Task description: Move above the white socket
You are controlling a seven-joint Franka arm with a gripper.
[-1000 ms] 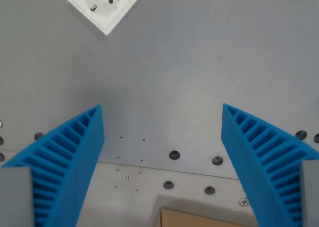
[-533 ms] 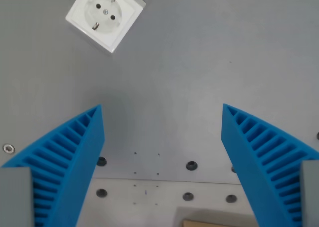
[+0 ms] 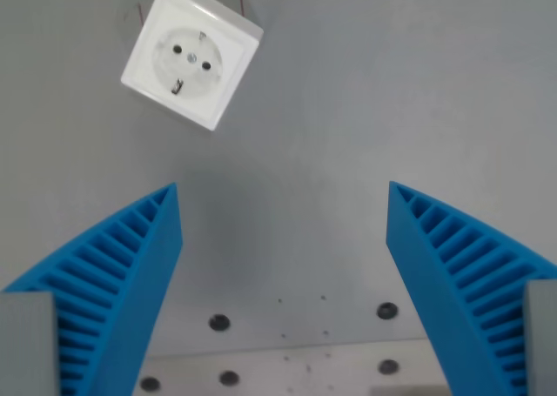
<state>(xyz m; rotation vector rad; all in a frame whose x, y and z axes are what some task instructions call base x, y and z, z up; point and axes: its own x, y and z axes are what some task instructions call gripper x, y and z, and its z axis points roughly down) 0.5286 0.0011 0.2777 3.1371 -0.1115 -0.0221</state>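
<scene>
The gripper (image 3: pixel 283 187) is seen spread wide, with nothing held between its two blue ribbed fingers (image 3: pixel 113 283). One finger is set at the wrist view's left and the other at the wrist view's right, and both are cut off by the lower edge of the frame. A broad stretch of bare grey table (image 3: pixel 365 109) is left open between their tips. The white socket (image 3: pixel 191 55) is found beyond the fingers, in the upper left of the wrist view, lying flat on the table and turned so that its corners point roughly up, down and sideways. It is placed well apart from the left fingertip, with plain surface shown between them, and its upper corner is nearly met by the top edge of the frame. To the wrist view's right of the socket the table is seen unbroken as far as the frame edge. Below, between the fingers, a row of dark holes (image 3: pixel 219 323) is set in the table, and a paler strip (image 3: pixel 287 370) with further holes is seen along the bottom edge, divided from the grey surface by a straight line.
</scene>
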